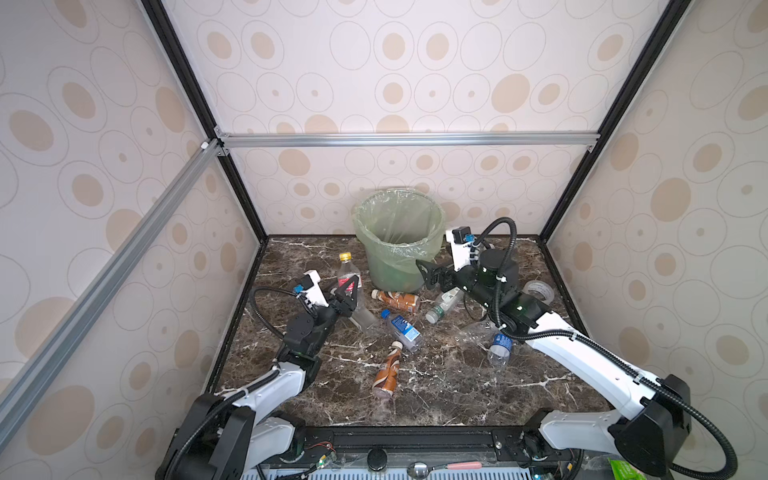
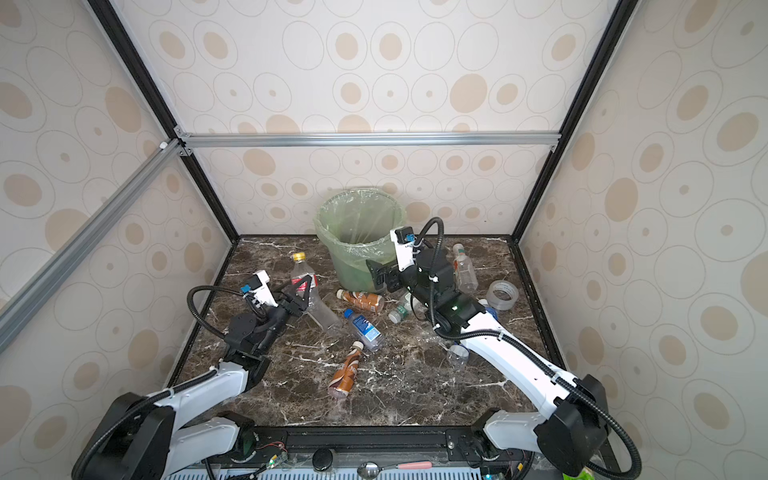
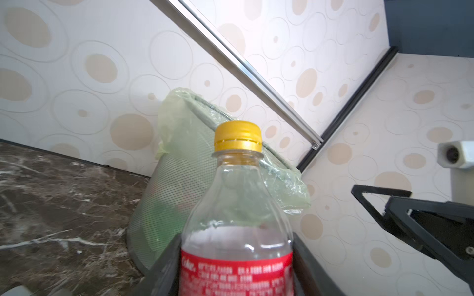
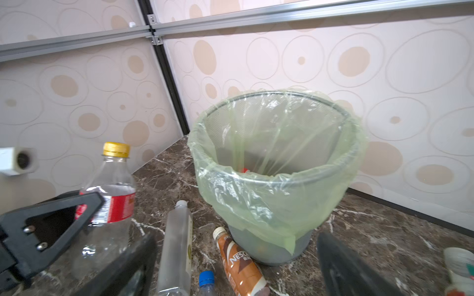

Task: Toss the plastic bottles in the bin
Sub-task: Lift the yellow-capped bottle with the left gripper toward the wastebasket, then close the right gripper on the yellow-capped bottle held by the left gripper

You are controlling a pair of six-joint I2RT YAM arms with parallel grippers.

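Jaws of the left gripper [image 1: 348, 291] pinch the red-labelled bottle [image 3: 237, 205] at its label, the yellow cap pointing up. The bin [image 1: 390, 262] stands just beyond that cap. The right gripper [image 1: 434, 276] is spread wide and empty, close beside the bin's wall.

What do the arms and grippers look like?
Left arm and right arm: white shells, black joints, black corrugated cable tied alongside. Left gripper and right gripper: black triangular open-frame jaws, white wrist camera block with blue connector.
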